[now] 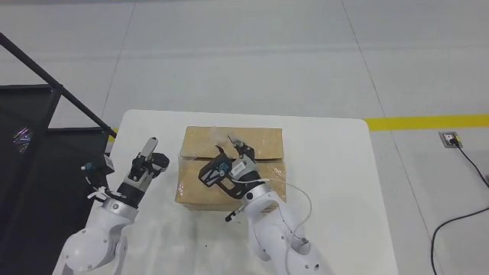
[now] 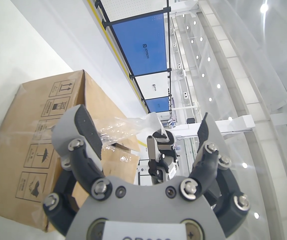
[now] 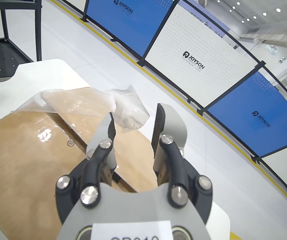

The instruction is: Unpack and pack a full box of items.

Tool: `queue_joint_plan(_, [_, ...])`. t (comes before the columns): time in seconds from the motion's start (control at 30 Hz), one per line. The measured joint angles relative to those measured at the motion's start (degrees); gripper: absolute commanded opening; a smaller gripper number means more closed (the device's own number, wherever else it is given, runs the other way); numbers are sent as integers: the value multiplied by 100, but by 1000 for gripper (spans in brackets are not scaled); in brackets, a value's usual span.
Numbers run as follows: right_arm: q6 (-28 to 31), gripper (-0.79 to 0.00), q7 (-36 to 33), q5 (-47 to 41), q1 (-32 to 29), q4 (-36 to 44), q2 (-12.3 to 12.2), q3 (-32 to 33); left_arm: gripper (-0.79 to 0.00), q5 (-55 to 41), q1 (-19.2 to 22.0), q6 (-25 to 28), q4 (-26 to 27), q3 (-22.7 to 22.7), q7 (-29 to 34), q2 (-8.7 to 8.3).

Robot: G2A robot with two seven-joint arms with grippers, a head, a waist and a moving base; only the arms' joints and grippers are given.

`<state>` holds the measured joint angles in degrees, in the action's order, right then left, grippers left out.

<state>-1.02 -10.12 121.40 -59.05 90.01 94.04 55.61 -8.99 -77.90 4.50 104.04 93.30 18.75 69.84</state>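
Top view: box (image 1: 256,143), plastic film (image 3: 129,111) atop

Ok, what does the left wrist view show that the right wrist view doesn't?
Left wrist view: the printed side panel of the cardboard box, plus the right gripper farther off. Right wrist view: the top flaps, their seam, and the table corner. Both: the cardboard box and loose clear film at its top.
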Motion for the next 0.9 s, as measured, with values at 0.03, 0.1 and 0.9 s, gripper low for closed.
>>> queue_joint_plan(0.03, [-4,-268,26,60,-3,8,-3,-9,0,8,6,-5,-1,-11,-1,0])
queue_joint_plan(0.1, [-52,-311,68,221,-12,19,-9,-25,0,31,23,-17,-12,-41,-2,0])
queue_joint_plan(0.9, [339,-785,-540,105,440,-237,102,57,0,91,140,-82,-162,-103,24,-19])
